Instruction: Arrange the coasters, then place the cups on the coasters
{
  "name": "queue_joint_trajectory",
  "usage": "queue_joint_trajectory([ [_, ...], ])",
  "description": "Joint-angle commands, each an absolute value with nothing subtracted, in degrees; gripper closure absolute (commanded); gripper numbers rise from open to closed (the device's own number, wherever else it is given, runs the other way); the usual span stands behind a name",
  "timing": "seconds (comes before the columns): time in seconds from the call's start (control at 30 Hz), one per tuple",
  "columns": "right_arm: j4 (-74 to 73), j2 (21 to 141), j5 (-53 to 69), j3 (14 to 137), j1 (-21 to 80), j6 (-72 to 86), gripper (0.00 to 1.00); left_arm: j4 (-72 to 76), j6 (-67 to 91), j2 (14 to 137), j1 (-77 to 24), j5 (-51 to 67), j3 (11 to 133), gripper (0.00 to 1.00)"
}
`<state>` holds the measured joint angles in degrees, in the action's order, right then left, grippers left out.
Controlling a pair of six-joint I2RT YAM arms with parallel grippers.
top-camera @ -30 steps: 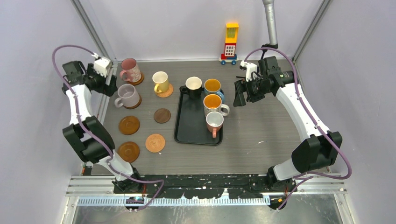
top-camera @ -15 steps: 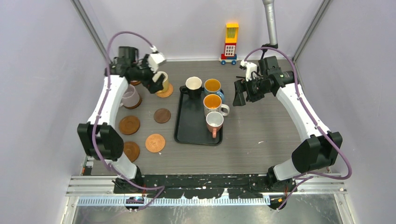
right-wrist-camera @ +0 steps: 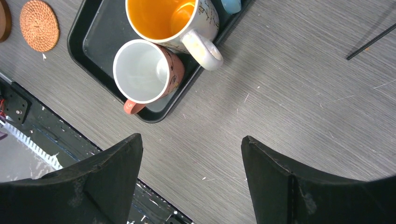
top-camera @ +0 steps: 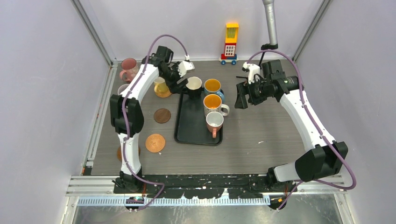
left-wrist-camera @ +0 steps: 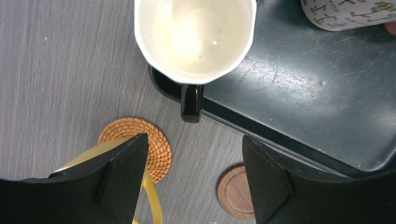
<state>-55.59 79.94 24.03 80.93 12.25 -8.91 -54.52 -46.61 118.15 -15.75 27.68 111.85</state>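
My left gripper [top-camera: 181, 85] hangs open just off the black tray's [top-camera: 196, 128] back left corner, its jaws either side of the black cup's handle [left-wrist-camera: 191, 100] but short of it. The black cup [left-wrist-camera: 196, 37], white inside, stands on the tray. The yellow cup [top-camera: 160, 84] sits on a woven coaster [left-wrist-camera: 156, 149], half hidden by my left finger. A dark wood coaster [left-wrist-camera: 233, 191] lies bare nearby. The blue cup [top-camera: 213, 86], white-patterned cup [right-wrist-camera: 159, 16] and salmon cup [right-wrist-camera: 142, 70] share the tray. My right gripper [top-camera: 241, 95] hovers open and empty to the tray's right.
The pink cup [top-camera: 128, 68] stands at the back left, and the lilac cup [top-camera: 122, 88] is mostly hidden behind my left arm. An orange woven coaster [top-camera: 155, 143] lies bare at front left. A toy block tower [top-camera: 230, 44] stands by the back wall.
My left arm has swung from the far left edge across to the tray's back left corner, and its jaws have narrowed a little. The right arm has barely shifted.
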Motion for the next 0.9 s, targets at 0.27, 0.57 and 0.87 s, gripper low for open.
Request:
queue_joint_trajectory([
  [0.27, -53.75, 76.38, 22.93, 79.6, 11.4, -9.14, 0.18, -53.57, -49.84, 126.64, -19.2, 20.68, 117.78, 0.38],
  [0.57, -53.85, 76.8, 23.06, 79.57, 11.32, -9.06, 0.18, -50.73, -48.2, 128.7, -19.69, 23.49, 118.73, 0.51],
  [0.87, -54.08, 77.08, 23.02, 79.72, 11.34, -9.14, 0.18, -48.34, -47.61, 125.62, -19.69, 26.54, 115.59, 0.93],
])
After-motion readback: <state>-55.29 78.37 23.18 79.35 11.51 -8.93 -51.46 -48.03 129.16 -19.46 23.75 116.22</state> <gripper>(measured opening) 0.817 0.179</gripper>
